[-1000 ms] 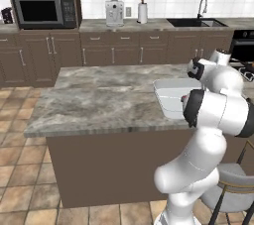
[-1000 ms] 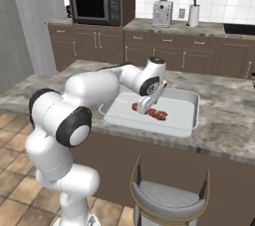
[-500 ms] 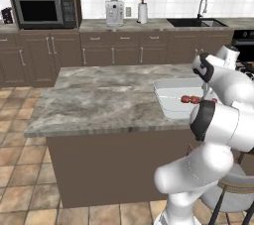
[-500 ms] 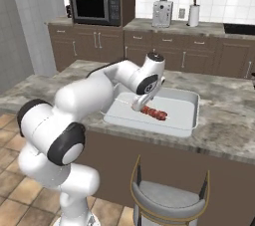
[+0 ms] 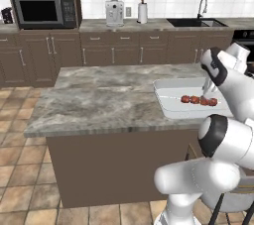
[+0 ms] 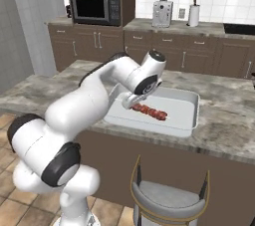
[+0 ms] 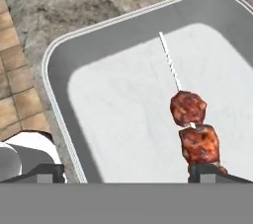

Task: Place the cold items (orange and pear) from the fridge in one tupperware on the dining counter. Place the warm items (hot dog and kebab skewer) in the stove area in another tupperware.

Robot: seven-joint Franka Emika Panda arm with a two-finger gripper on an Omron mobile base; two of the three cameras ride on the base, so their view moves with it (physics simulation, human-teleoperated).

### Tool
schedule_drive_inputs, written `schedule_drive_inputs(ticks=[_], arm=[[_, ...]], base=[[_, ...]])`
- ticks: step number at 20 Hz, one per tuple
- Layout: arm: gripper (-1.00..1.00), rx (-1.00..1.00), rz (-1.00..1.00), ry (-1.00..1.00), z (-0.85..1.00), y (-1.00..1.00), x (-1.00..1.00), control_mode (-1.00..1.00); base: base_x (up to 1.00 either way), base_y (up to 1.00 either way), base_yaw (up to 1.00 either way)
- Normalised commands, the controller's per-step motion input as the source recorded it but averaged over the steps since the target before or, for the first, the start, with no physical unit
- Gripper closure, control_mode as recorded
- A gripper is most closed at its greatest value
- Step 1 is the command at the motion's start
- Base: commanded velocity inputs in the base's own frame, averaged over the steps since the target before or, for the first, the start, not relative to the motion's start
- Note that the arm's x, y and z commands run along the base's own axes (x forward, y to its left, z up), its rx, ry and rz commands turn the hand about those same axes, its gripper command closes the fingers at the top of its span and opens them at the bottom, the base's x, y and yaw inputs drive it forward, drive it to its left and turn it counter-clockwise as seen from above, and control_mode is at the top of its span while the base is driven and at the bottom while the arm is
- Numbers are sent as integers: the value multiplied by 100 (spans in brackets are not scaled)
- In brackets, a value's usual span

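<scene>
The kebab skewer (image 5: 199,100) (image 6: 149,111) (image 7: 192,129), red-brown meat chunks on a thin stick, lies flat inside a shallow white tupperware (image 5: 163,106) (image 6: 192,116) (image 7: 53,94) on the grey stone dining counter (image 5: 99,105). My gripper (image 5: 206,90) (image 6: 131,102) (image 7: 126,172) hangs just above the skewer, pointing down into the tupperware. It is open, with nothing between its fingers. In the hand view the right fingertip (image 7: 207,171) sits right by the nearest meat chunk. The orange, pear and hot dog are out of view.
Behind the island, the back counter carries a microwave (image 5: 43,10), a coffee machine (image 5: 114,12), a paper towel roll (image 5: 143,13) and a sink (image 5: 196,22). The stove (image 5: 245,36) shows at the far right. A stool (image 6: 167,201) stands at the island's near side.
The hand has shifted a little toward the end of the skewer, so the skewer now shows whole in the tupperware. The jaws stay wide.
</scene>
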Motion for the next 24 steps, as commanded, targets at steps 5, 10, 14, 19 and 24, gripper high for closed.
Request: schedule_drive_inputs(ticks=[5, 10, 14, 19, 24], arm=[[-100, 11, -17, 4, 5, 53, -46, -100], [-100, 1, -36, 0, 2, 53, -54, -100], [-100, 0, -35, 0, 20, 42, -51, -100], [-100, 0, -56, 0, 24, 38, -51, -100], [-100, 0, -64, 3, 33, 28, -38, -100]], base=[[0, 0, 0], [0, 0, 0], [0, 0, 0], [0, 0, 0], [0, 0, 0]])
